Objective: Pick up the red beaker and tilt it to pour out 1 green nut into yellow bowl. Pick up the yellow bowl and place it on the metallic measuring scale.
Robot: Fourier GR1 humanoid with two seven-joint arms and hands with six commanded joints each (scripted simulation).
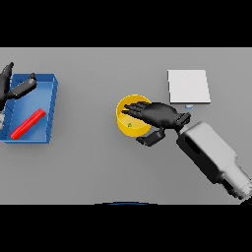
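One green nut (130,125) inside yellow bowl (124,129); right hand (160,114) above its rim, fingers spread, thumb under; left hand (11,84) relaxed over blue tray (53,98).

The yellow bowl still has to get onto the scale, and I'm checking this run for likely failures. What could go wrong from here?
1. The right hand lies over the yellow bowl with fingers across its rim and thumb outside; a shallow pinch might slip or tip the bowl.
2. A tilt could spill the green nut inside.
3. The scale sits close behind the hand, so the forearm might bump it during the carry.
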